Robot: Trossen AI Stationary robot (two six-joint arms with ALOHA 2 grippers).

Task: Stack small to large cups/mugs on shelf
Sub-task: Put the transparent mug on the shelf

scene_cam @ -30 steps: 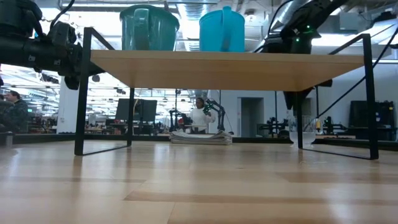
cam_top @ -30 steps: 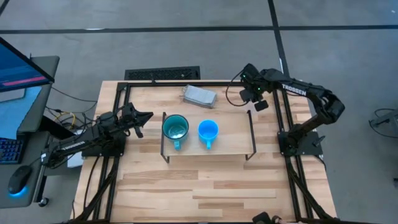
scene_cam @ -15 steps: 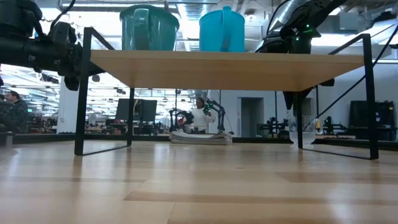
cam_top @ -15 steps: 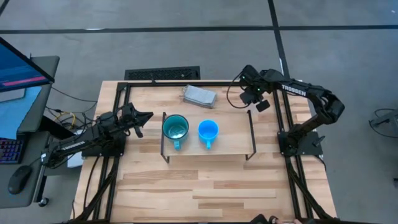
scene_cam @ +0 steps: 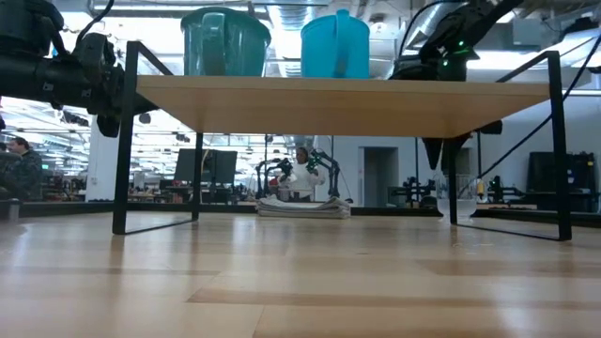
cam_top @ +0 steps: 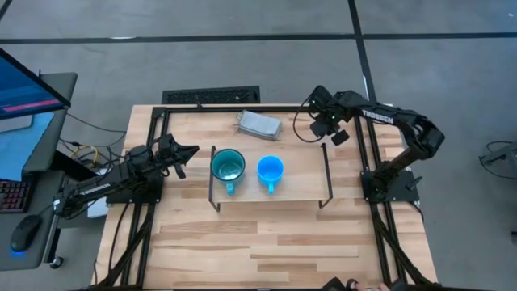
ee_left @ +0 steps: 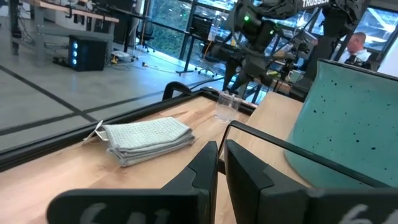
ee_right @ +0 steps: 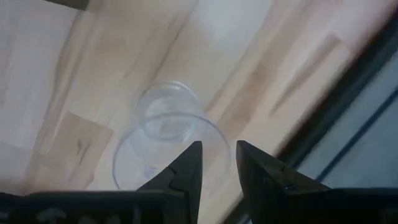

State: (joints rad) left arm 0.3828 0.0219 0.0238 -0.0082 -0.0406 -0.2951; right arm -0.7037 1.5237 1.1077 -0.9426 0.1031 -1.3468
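The teal mug (cam_top: 228,167) and the blue mug (cam_top: 270,170) stand upright side by side on the light-wood shelf (cam_top: 300,183), teal on the left. The clear cup (ee_right: 163,144) stands upright on its base on the table, behind the shelf's far right corner; it also shows in the left wrist view (ee_left: 225,106). My right gripper (ee_right: 217,160) hovers over the cup, pointing down, slightly open, its fingertips over the cup's rim on one side. I cannot tell whether it touches the rim. My left gripper (ee_left: 220,151) is shut and empty, left of the shelf beside the teal mug.
A folded grey cloth (cam_top: 258,124) lies on the table behind the shelf, left of the clear cup. The shelf's thin dark wire legs (scene_cam: 125,141) stand at its ends. The black frame rail (cam_top: 242,107) runs along the table's far edge.
My right gripper has shifted a little toward the table's left, over the clear cup. The mugs, the cup and my left arm have kept still.
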